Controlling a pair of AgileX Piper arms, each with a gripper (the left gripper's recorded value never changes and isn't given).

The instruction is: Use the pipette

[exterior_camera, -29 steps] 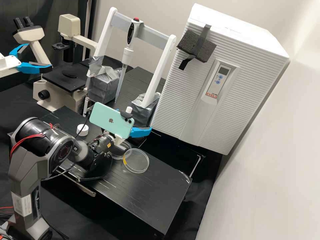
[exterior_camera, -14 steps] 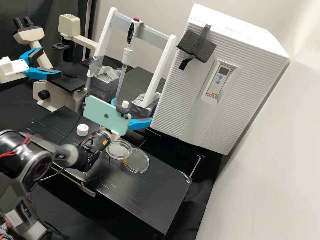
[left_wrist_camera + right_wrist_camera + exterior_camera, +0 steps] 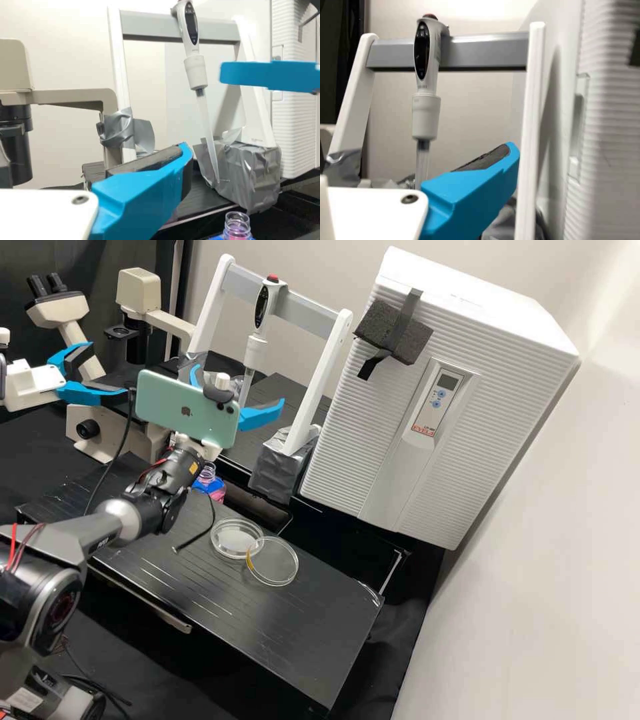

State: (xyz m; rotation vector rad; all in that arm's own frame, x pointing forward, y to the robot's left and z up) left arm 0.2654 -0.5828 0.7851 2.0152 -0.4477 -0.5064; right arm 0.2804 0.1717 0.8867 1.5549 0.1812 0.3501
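On the rack (image 3: pixel 303 307) at the bench's 12 o'clock, the pipette (image 3: pixel 257 313) hangs nearly upright, button on top, its tip leaning slightly toward 7 o'clock. The right gripper (image 3: pixel 240 390) sits level with the thin shaft, fingers spread wide to either side of it in the high view; the thick handle lies at about 12 o'clock from it. The left gripper (image 3: pixel 107 371), also spread, hovers well apart at 9 o'clock. The right arm looks nearer, and a grasp likely needs a rise along that axis.
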